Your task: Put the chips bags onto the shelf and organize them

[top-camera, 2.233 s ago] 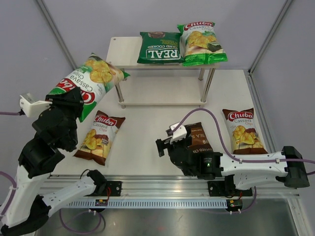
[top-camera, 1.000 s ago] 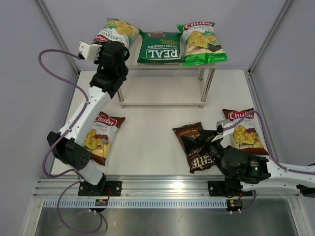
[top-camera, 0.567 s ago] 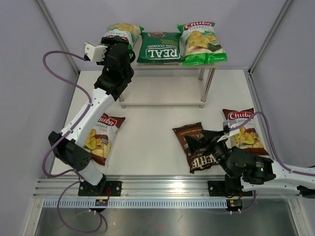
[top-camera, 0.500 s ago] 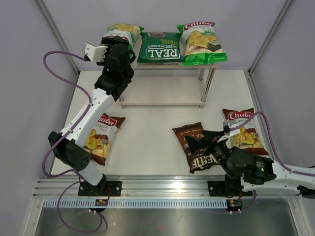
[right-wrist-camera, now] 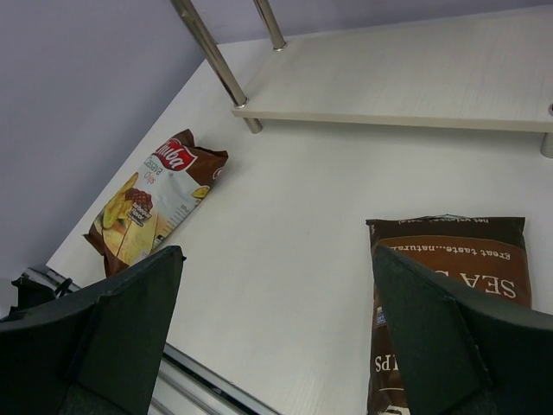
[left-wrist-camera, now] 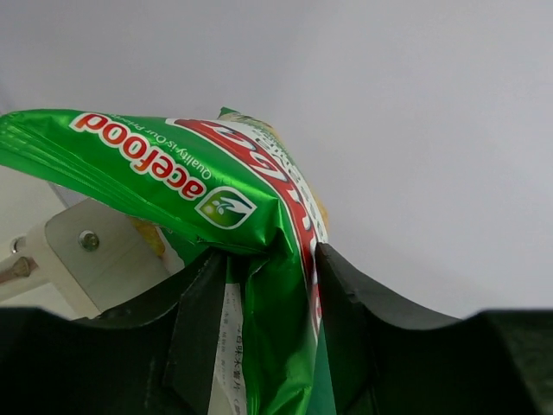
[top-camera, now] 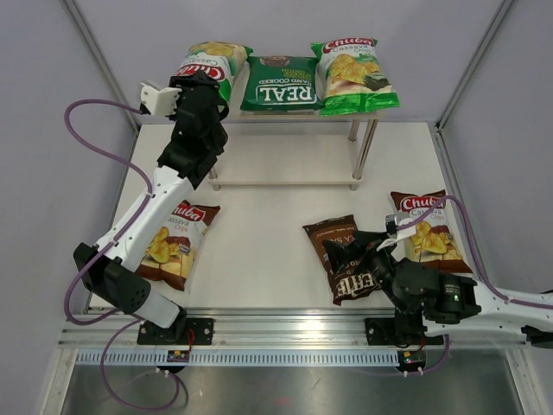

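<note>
Top view: the shelf is standing at upper centre, its top board carrying 3 glossy bags: the left light-green Chuba bag, the dark-green REAL bag and the right light-green Chuba bag. The left gripper is covering the first bag's near end.

Left wrist view: the left gripper is pinching the left light-green Chuba bag at its crumpled seam.

Right wrist view: the right gripper is gaping wide, and the dark-brown Kettle bag is lying on the table at lower right, cut off.
</note>
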Tool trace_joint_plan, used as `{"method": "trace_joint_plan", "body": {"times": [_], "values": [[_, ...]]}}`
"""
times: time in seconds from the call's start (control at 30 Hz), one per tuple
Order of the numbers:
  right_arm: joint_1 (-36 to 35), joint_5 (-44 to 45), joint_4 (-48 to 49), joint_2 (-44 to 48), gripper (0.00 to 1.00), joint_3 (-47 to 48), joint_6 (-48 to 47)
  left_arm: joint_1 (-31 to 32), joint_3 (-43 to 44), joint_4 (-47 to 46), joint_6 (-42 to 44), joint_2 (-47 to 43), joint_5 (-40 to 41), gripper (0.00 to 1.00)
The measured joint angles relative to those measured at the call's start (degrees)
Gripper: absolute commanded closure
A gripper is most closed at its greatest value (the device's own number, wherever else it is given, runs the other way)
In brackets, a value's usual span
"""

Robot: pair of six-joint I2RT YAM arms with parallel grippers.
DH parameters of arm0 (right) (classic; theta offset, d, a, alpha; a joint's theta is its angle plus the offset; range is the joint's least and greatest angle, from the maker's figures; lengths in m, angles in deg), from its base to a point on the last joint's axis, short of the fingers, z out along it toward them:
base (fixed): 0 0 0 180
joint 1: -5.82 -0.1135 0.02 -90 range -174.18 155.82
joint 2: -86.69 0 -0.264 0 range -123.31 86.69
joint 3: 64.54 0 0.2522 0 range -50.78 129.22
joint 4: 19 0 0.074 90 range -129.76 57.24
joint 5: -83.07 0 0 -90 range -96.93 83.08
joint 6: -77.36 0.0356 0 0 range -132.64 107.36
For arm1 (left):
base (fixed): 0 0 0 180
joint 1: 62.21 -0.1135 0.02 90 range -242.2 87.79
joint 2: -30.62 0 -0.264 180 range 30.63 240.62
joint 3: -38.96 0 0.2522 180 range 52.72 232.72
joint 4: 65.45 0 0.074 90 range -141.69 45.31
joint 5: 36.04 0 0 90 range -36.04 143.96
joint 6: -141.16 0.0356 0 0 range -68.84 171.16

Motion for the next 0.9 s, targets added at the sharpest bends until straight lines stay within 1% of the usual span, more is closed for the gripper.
{"method": "trace_joint_plan", "body": {"times": [0.37, 0.47, 0.77, 0.87, 0.9], "values": [[0.00, 0.26, -0.31, -2.03, 0.02, 0.17, 1.55, -0.50, 0.00, -0.26, -1.03, -0.46, -3.67, 0.58], [0.00, 0.61, -0.31, -2.01, 0.02, 0.17, 1.95, -1.05, 0.02, -0.26, -1.14, -0.24, -5.35, 0.62], [0.00, 1.03, -0.31, -2.08, 0.02, 0.20, 2.45, -1.99, 0.02, -0.26, -1.66, 1.31, -10.03, 0.65], [0.00, 1.09, -0.31, -2.12, 0.02, 0.20, 2.47, -1.99, -0.11, -0.35, -1.73, 1.31, -10.86, 0.64], [0.00, 1.11, -0.31, -2.19, 0.02, 0.22, 2.47, -1.99, -0.48, -0.57, -1.79, 1.25, -10.99, 0.62]]}}
